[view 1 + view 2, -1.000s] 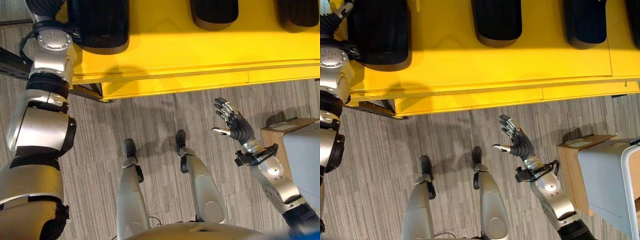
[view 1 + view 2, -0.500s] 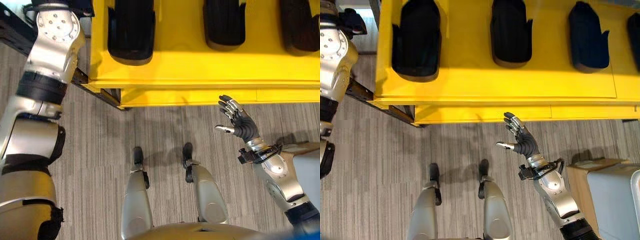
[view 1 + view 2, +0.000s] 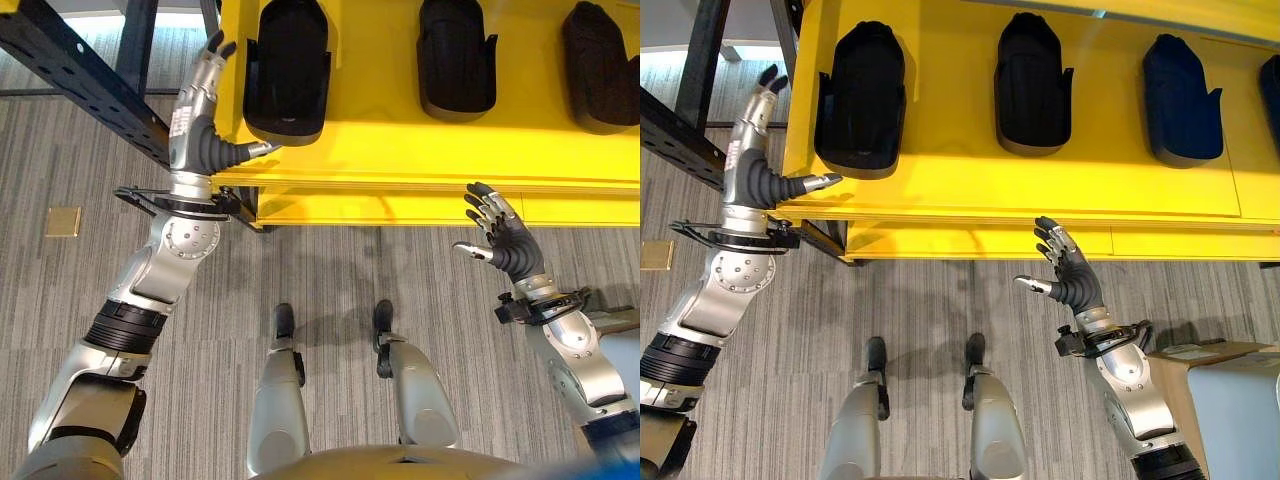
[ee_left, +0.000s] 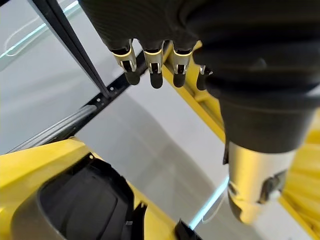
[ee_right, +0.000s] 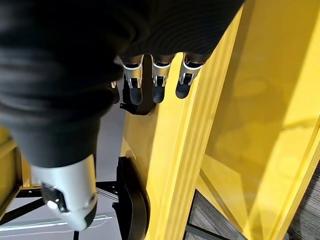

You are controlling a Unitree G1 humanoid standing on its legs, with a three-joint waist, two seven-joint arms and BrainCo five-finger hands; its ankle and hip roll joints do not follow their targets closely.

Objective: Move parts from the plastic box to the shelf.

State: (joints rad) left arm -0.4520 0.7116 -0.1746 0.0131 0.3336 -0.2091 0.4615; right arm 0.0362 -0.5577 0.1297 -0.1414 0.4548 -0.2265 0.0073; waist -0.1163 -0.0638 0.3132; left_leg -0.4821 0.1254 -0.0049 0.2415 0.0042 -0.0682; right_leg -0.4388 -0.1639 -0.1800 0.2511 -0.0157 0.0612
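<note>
**Both hands empty at the yellow shelf, black parts sitting on top**

The yellow shelf [image 3: 1040,190] runs across in front of the robot, and everything else arranges itself around it. Along its top sit several black moulded parts in a row. The leftmost part [image 3: 862,100] lies near the shelf's left end, a second part [image 3: 1032,85] sits near the middle, and a third part [image 3: 1180,98] lies farther to the right. They are spaced apart from one another, none touching.

The left hand [image 3: 758,160] is raised at the shelf's left end, beside the leftmost part. Its fingers are stretched straight up alongside the shelf's edge, and its thumb [image 3: 822,182] points sideways over the front corner of the shelf, just below that part. It holds nothing. From the left wrist, the straight dark-tipped fingers [image 4: 152,67] show with the part's black hollow shell [image 4: 85,205] lying on the yellow surface below them.

The right hand [image 3: 1072,275] hovers in front of the shelf's front edge, roughly below the middle part, fingers spread and relaxed, palm empty. It is clear of the shelf, not touching it.

A dark metal rack frame [image 3: 680,130] stands off the shelf's left end, behind the left arm. To the right, below the shelf's front and beyond the right arm, a cardboard carton [image 3: 1200,352] stands on the grey striped floor [image 3: 940,300], with a grey plastic box [image 3: 1240,420] against it. I cannot see into the box.
</note>
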